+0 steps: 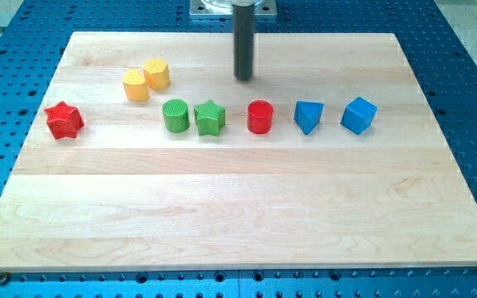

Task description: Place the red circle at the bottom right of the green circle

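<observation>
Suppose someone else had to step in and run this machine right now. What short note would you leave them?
My tip sits toward the view's top, above the row of blocks and touching none; the red circle is the nearest, just below and slightly right of it.

The red circle stands in the row, right of the green star, which lies between it and the green circle.

Done: nothing visible yet; the red circle is level with the green circle, not below it.

Left: push the red circle down and leftward, around the green star, to stop at the green circle's bottom right.
</observation>
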`<state>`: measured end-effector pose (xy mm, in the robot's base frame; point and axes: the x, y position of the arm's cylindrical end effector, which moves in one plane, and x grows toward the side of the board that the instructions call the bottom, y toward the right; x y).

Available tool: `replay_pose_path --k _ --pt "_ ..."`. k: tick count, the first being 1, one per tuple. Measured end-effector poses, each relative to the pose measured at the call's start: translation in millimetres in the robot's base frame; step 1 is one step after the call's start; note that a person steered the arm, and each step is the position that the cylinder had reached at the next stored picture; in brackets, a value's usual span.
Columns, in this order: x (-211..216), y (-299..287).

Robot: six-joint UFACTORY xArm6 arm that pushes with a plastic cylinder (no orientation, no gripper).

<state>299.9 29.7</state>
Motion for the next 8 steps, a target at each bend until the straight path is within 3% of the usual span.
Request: replay_pose_path --k 1,4,5,6,8 --pt "16 13" --pt "134 29" --pt "185 -4" --pt "197 -74" --pt "209 -77"
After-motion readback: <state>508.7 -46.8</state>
